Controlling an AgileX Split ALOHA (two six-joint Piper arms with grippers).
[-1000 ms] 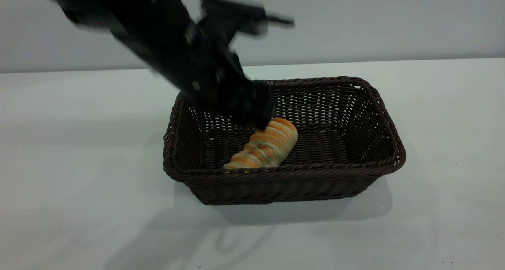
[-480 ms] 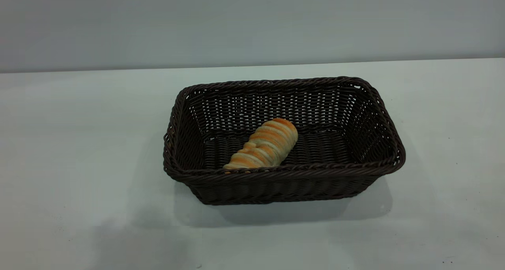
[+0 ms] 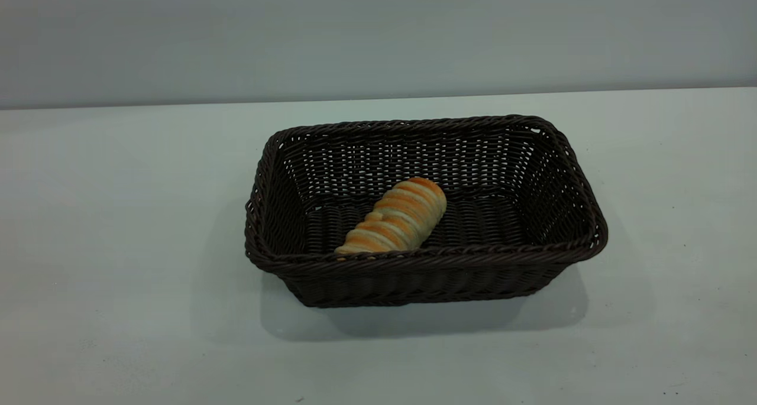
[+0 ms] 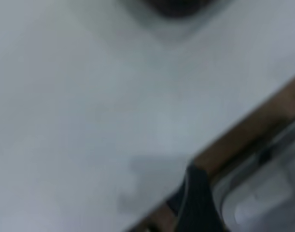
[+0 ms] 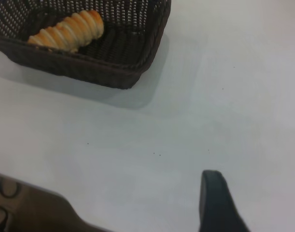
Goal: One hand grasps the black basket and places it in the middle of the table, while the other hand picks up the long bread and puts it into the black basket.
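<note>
The black basket [image 3: 426, 275] stands in the middle of the white table [image 3: 118, 216]. The long bread [image 3: 395, 219] lies slanted on the basket floor near its front wall, free of any gripper. Neither arm shows in the exterior view. In the right wrist view the basket [image 5: 104, 72] and the bread [image 5: 67, 31] lie far off, and my right gripper [image 5: 256, 195] is open and empty over bare table. My left gripper [image 4: 198, 205] shows only as a dark blurred shape above the table's edge, well away from the basket [image 4: 178, 5].
The table's brown front edge [image 4: 244, 135] and grey equipment beyond it [image 4: 263, 203] show in the left wrist view. A brown surface with cable loops [image 5: 26, 208] lies past the table edge in the right wrist view. White tabletop surrounds the basket on all sides.
One second ago the left arm was over the basket at the bread. It has pulled out of the exterior view, and the bread stays lying in the basket.
</note>
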